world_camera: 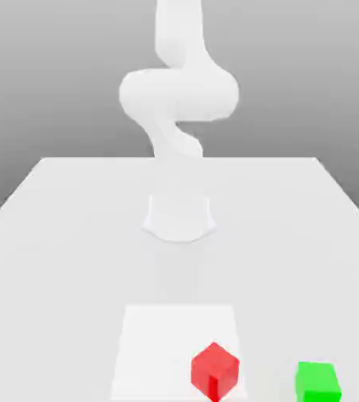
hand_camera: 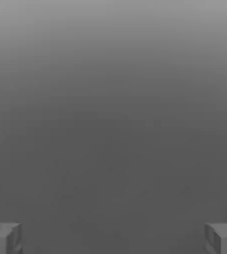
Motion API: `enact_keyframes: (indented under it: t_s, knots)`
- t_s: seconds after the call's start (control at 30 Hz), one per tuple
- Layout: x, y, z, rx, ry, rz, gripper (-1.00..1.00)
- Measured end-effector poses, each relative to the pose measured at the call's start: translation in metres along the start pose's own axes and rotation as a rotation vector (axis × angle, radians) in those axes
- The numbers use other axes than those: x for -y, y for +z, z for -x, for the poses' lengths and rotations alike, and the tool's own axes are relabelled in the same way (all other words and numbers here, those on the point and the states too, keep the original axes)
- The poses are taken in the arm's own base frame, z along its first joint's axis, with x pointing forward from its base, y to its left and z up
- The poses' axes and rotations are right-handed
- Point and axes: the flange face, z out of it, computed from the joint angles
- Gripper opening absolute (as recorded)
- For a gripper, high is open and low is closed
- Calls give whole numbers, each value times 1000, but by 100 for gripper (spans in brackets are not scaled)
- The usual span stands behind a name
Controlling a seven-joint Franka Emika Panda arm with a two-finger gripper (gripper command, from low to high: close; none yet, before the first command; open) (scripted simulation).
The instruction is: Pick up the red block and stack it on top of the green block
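The red block rests on the white table near its front edge, turned corner-on, at the near right corner of a paler square patch. The green block sits on the table to the exterior view's right of the red one, about a block's width apart from it. In the hand view my gripper is open: its two grey fingertips stand far apart with nothing between them, against plain grey background. No block appears in the hand view.
The arm's white base stands at the table's middle, and its links rise beyond the frame's top. The table spreads wide to both sides of the base.
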Motion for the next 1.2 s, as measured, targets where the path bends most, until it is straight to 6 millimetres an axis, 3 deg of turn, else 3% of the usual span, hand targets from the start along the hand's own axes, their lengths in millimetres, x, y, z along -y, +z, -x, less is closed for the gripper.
enact_keyframes:
  t_s: [0.13,0.3,0.5,0.67,0.83,0.97,1.0,1.2]
  knots:
    - [-4,84,9,127,-102,40,0]
    - [-16,180,38,270,-227,92,0]
    - [-45,282,91,429,-385,162,0]
    - [-80,351,146,554,-529,225,0]
    - [-129,406,196,659,-658,297,0]
    - [-155,444,222,673,-678,306,0]
    - [-161,453,228,674,-677,307,-100]
    - [-164,457,232,676,-677,308,-100]
